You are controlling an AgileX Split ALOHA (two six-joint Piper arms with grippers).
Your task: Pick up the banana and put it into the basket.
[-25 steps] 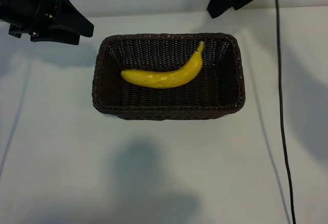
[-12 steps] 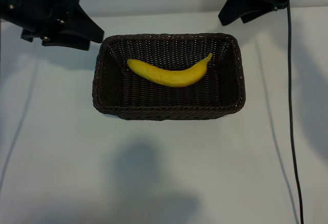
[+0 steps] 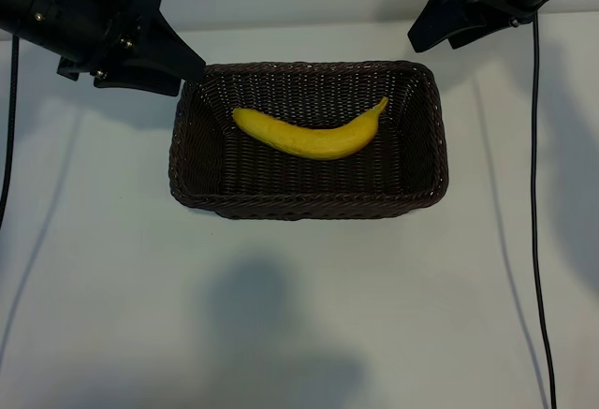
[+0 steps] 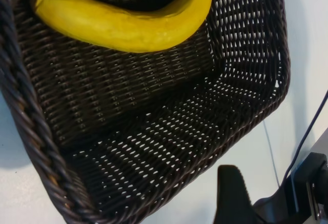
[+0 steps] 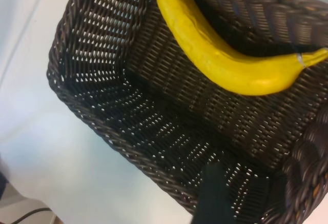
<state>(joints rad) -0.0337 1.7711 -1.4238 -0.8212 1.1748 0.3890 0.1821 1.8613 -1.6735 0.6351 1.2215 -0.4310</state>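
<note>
The left pincer (image 3: 173, 67) hangs open and empty above the basket (image 3: 187, 161)'s far-left rim. The bright yellow, curved banana (image 3: 309, 135) lies inside, stem pointing right, bare weave around it. The left wrist view shows daylight through the wall. The right pincer (image 3: 426, 30) hangs open near the far-right corner, over white table (image 3: 299, 315)

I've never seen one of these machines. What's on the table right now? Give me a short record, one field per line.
banana: lies inside the basket, on its floor, stem tip toward the right arm's side
basket: dark woven wicker, sits on the white table
left gripper: open, holds nothing, hangs over the basket's corner on its side
right gripper: open, holds nothing, hangs above the table just outside the basket's corner on its side
task status: banana is in the basket
</note>
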